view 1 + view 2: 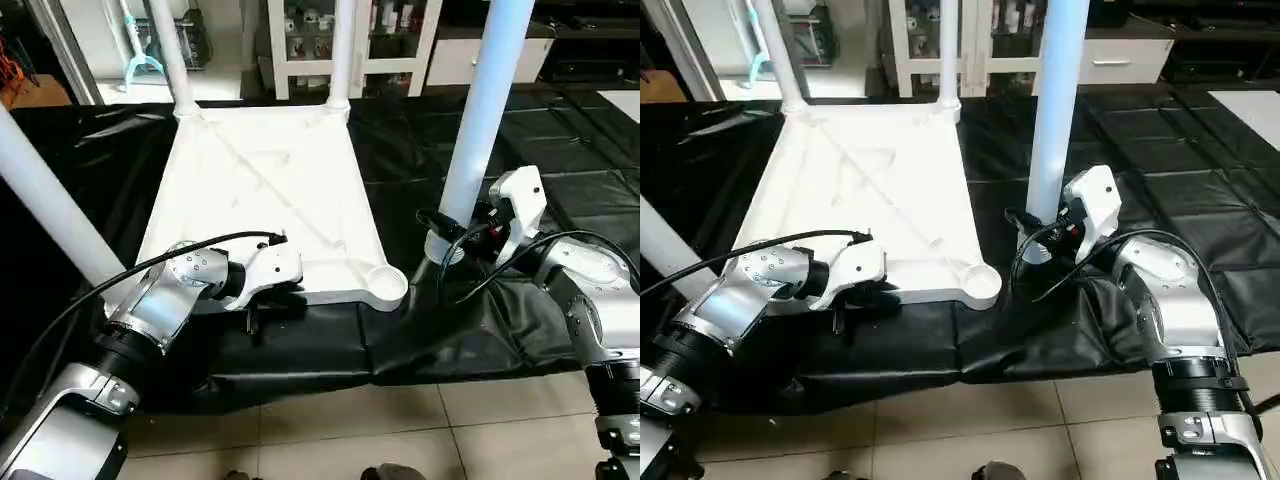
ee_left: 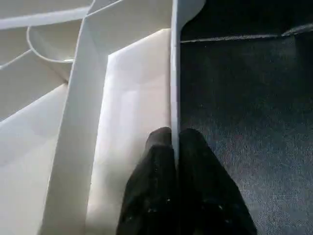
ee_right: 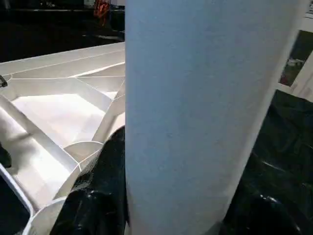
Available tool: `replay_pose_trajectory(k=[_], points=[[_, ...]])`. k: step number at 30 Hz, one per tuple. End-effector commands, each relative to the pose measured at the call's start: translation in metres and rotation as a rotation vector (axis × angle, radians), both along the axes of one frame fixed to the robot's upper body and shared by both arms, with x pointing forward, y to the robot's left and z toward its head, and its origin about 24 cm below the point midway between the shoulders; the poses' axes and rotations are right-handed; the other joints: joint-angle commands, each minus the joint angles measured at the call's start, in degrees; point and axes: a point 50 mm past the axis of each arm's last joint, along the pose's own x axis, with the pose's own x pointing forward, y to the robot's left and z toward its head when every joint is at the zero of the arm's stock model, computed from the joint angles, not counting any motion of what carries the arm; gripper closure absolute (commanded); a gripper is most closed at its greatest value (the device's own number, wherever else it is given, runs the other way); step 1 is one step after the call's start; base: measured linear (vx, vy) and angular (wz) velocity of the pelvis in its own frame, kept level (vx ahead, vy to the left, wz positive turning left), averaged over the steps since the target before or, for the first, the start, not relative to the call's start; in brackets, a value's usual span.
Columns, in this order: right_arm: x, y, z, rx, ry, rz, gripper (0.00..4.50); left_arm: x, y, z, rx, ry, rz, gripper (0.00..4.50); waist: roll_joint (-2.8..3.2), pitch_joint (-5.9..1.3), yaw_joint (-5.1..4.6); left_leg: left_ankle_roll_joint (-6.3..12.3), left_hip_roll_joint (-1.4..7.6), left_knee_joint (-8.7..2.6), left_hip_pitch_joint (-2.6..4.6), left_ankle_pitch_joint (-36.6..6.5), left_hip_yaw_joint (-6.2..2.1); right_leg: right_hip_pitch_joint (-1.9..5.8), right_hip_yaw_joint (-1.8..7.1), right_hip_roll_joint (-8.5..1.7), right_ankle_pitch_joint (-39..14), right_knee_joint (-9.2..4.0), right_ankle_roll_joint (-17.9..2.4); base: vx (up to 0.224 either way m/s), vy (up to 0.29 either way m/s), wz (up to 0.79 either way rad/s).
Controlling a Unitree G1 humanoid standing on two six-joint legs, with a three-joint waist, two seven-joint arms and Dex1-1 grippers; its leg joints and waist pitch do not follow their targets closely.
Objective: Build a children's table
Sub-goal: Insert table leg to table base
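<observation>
On the black mat (image 1: 560, 130), the white table top (image 1: 265, 190) lies upside down with its ribbed underside facing up. At the far left, a white leg (image 1: 50, 205) slants up from the near left corner, which is hidden behind the left arm. Two more legs stand in the far corner sockets, one at the far left corner (image 1: 172, 55) and one at the far right corner (image 1: 342, 50).

The left gripper (image 1: 258, 318) sits at the near edge of the table top. In the left wrist view its two black fingers (image 2: 154, 196) are pressed together on the thin upright rim of the top, one finger on the inside and one on the outside, pinching that rim.

Further right, the near right corner socket (image 1: 385, 283) is open, with no leg in it.

Just to the right of that socket, beside the table top, the fourth leg (image 1: 485, 110) hangs upright with its lower end above the mat. The right gripper (image 1: 448, 238) holds it near the bottom: in the right wrist view the black fingers (image 3: 98, 191) sit on either side of the tube, closed against it.

Beyond the mat stands a white cabinet (image 1: 350, 40).
</observation>
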Motion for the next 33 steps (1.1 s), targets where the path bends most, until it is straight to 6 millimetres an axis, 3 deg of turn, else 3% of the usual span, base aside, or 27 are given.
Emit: replay_pose_trajectory(k=[1, 3, 4, 9, 11, 14, 16, 17, 18, 19, 20, 21, 22, 24, 26, 27, 28, 29, 31, 33], points=[[0.004, 0.004, 0.008, 0.028, -0.046, -0.003, 2.59, 0.000, 0.005, -0.001, -0.009, 0.005, 0.033, 4.47, -0.94, -5.11, 0.11, 4.36, 0.29, -3.37, 0.44, -7.5, 0.28, 4.37, 1.88, -2.87, -10.0, -4.10, -13.7, 0.000, 0.000, 0.00], [0.004, 0.004, 0.008, 0.033, -0.048, -0.007, 2.59, 0.000, 0.006, -0.001, -0.010, 0.006, 0.034, 4.47, -0.94, -5.14, -0.15, 4.44, 0.26, -3.31, 0.48, -7.8, 0.29, 4.38, 1.89, -2.85, -10.2, -4.18, -13.7, 0.000, 0.000, 0.00], [0.004, 0.006, 0.007, 0.059, -0.055, -0.013, 2.59, 0.000, 0.005, -0.001, -0.014, 0.005, 0.036, 4.47, -1.23, -5.18, -0.21, 4.47, 0.28, -3.30, 0.50, -7.8, 0.34, 4.40, 1.88, -2.83, -10.5, -4.23, -13.7, 0.000, 0.000, 0.00], [0.005, 0.008, 0.005, 0.080, -0.060, -0.023, 2.59, 0.000, 0.005, -0.001, -0.015, 0.004, 0.037, 4.47, -1.03, -5.14, -0.24, 4.41, 0.32, -3.30, 0.53, -7.7, 0.32, 4.31, 1.90, -2.87, -11.1, -4.22, -13.4, 0.000, 0.000, 0.00], [0.001, 0.027, -0.006, 0.260, 0.010, 0.066, 2.59, -0.009, 0.003, -0.004, -0.048, 0.054, 0.062, 4.47, -0.64, -5.07, -0.49, 4.67, 0.39, -3.37, 0.36, -8.0, 0.25, 4.42, 1.96, -3.11, -10.2, -4.18, -13.9, 0.000, 0.000, 0.00], [-0.004, 0.048, -0.017, 0.347, 0.077, 0.213, 2.59, -0.021, 0.003, -0.013, -0.055, 0.121, 0.054, 4.47, -0.67, -4.98, -0.77, 5.00, 0.52, -3.46, 0.47, -8.8, 0.16, 4.36, 1.91, -2.99, -10.5, -4.09, -14.4, 0.000, 0.000, 0.00], [-0.006, 0.060, -0.023, 0.335, 0.092, 0.282, 2.59, -0.027, 0.005, -0.018, -0.042, 0.144, 0.045, 4.47, -1.19, -4.60, -0.67, 5.27, 0.61, -3.61, 0.56, -8.6, 0.29, 3.99, 1.91, -2.84, -10.9, -4.26, -14.6, 0.000, 0.000, 0.00], [-0.005, 0.064, -0.026, 0.316, 0.090, 0.297, 2.59, -0.029, 0.006, -0.020, -0.032, 0.147, 0.043, 4.47, -2.15, -4.06, -0.81, 5.42, 0.61, -3.85, 0.38, -9.0, 0.39, 3.77, 1.87, -2.79, -12.0, -4.51, -14.2, 0.000, 0.000, 0.00], [-0.002, 0.067, -0.028, 0.304, 0.080, 0.298, 2.59, -0.031, 0.007, -0.021, -0.022, 0.150, 0.044, 4.47, -2.33, -3.88, -0.76, 5.32, 0.58, -3.85, 0.39, -9.4, 0.34, 3.71, 1.88, -2.91, -13.5, -4.42, -13.7, 0.000, 0.000, 0.00], [0.001, 0.070, -0.030, 0.289, 0.066, 0.296, 2.59, -0.033, 0.008, -0.022, -0.015, 0.150, 0.044, 4.47, -2.08, -3.51, -0.75, 4.41, 0.73, -3.98, 0.84, -11.0, 0.37, 3.17, 1.95, -3.14, -17.7, -5.00, -12.5, 0.000, 0.000, 0.00], [0.002, 0.071, -0.031, 0.285, 0.057, 0.293, 2.59, -0.035, 0.008, -0.023, -0.012, 0.150, 0.046, 4.47, -1.94, -3.47, -0.80, 3.93, 0.81, -3.99, 0.83, -11.5, 0.23, 3.09, 1.94, -3.23, -18.6, -4.78, -12.5, 0.000, 0.000, 0.00], [0.004, 0.071, -0.034, 0.266, 0.056, 0.299, 2.59, -0.036, 0.009, -0.023, -0.013, 0.148, 0.050, 4.47, -3.04, -3.18, -1.06, 3.86, 0.66, -4.12, 0.65, -11.8, 0.36, 3.10, 1.91, -3.14, -20.0, -5.12, -11.8, 0.000, 0.000, 0.00], [0.005, 0.071, -0.035, 0.250, 0.059, 0.309, 2.59, -0.038, 0.009, -0.022, -0.012, 0.147, 0.056, 4.47, -2.60, -3.15, -0.82, 3.41, 0.63, -4.13, 0.81, -12.0, 0.19, 3.22, 1.99, -3.32, -21.7, -5.07, -11.1, 0.000, 0.000, 0.00], [0.006, 0.068, -0.036, 0.216, 0.066, 0.327, 2.59, -0.040, 0.010, -0.022, -0.006, 0.141, 0.061, 4.47, -3.25, -3.00, -0.89, 3.53, 0.80, -4.25, 0.71, -11.0, 0.17, 3.18, 2.01, -3.25, -20.4, -4.86, -11.1, 0.000, 0.000, 0.00], [0.006, 0.064, -0.034, 0.199, 0.057, 0.345, 2.59, -0.041, 0.010, -0.021, -0.006, 0.125, 0.062, 4.47, -3.18, -3.01, -0.82, 4.15, 0.84, -4.25, 0.68, -9.6, 0.20, 3.37, 2.08, -3.20, -17.1, -4.46, -11.7, 0.000, 0.000, 0.00], [0.005, 0.059, -0.032, 0.194, 0.048, 0.364, 2.59, -0.041, 0.011, -0.021, -0.003, 0.122, 0.065, 4.47, -2.66, -3.33, -0.65, 4.46, 0.78, -4.12, 0.73, -8.8, 0.16, 3.59, 2.15, -3.24, -15.3, -4.18, -12.1, 0.000, 0.000, 0.00], [0.004, 0.058, -0.032, 0.194, 0.046, 0.370, 2.59, -0.041, 0.012, -0.021, 0.002, 0.124, 0.066, 4.47, -2.84, -3.36, -0.74, 4.75, 0.77, -4.11, 0.67, -8.2, 0.23, 3.62, 2.14, -3.16, -14.2, -4.17, -12.4, 0.000, 0.000, 0.00], [0.003, 0.056, -0.031, 0.194, 0.044, 0.378, 2.59, -0.041, 0.013, -0.021, 0.010, 0.119, 0.064, 4.47, -2.40, -3.51, -0.65, 5.23, 0.70, -4.01, 0.65, -7.4, 0.21, 3.74, 2.14, -3.10, -12.1, -3.91, -13.1, 0.000, 0.000, 0.00], [0.000, 0.052, -0.032, 0.198, 0.029, 0.398, 2.59, -0.039, 0.012, -0.021, 0.014, 0.108, 0.068, 4.47, -2.65, -3.41, -0.73, 5.66, 0.60, -4.00, 0.62, -8.0, 0.40, 3.70, 2.15, -3.01, -11.5, -4.13, -13.7, 0.000, 0.000, 0.00], [-0.004, 0.049, -0.035, 0.202, 0.032, 0.419, 2.59, -0.038, 0.011, -0.021, 0.013, 0.102, 0.069, 4.47, -2.15, -3.38, -0.73, 5.37, 0.64, -4.00, 0.74, -9.7, 0.38, 3.67, 2.13, -3.06, -12.9, -4.38, -13.7, 0.000, 0.000, 0.00]])
